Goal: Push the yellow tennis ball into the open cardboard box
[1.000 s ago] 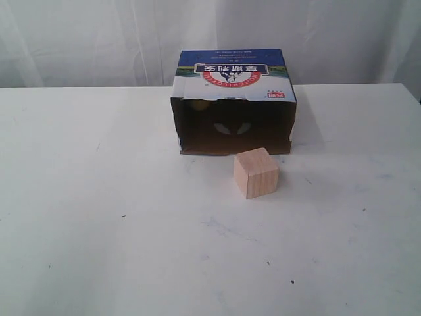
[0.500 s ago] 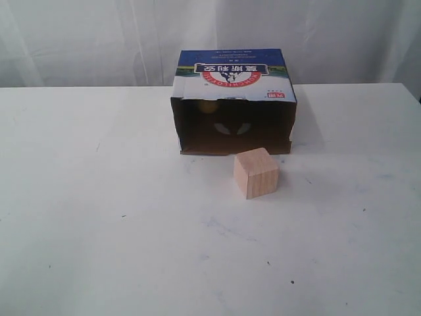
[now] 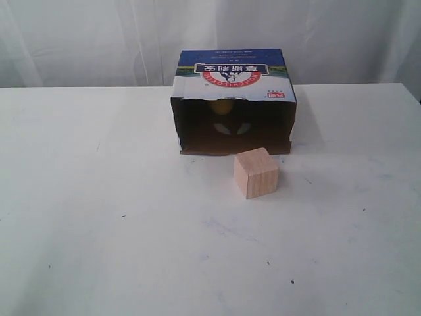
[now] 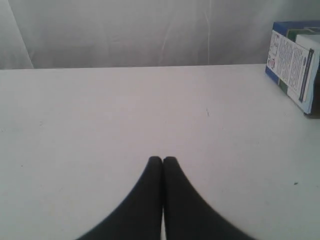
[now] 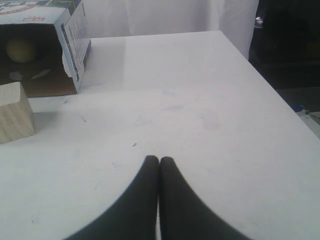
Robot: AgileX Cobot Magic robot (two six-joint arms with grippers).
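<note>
The open cardboard box (image 3: 235, 79) lies on its side at the back of the table, its dark mouth facing the front. The yellow tennis ball (image 3: 220, 105) sits deep inside it, near the back wall; the right wrist view shows the ball (image 5: 20, 50) in the shadowed interior of the box (image 5: 75, 35). One printed end of the box (image 4: 295, 65) shows in the left wrist view. My left gripper (image 4: 162, 159) is shut over bare table, far from the box. My right gripper (image 5: 159, 159) is also shut with nothing in it. Neither gripper appears in the exterior view.
A pale wooden cube (image 3: 256, 172) stands just in front of the box's mouth, toward its right; the cube (image 5: 15, 112) also shows in the right wrist view. The white table (image 3: 99, 217) ends at a right edge (image 5: 270, 85) with dark floor beyond. A white curtain hangs behind.
Inside the box the ball has rolled to the right along the back wall. Box, cube and my right gripper have stayed where they were; my left gripper has moved a little.
</note>
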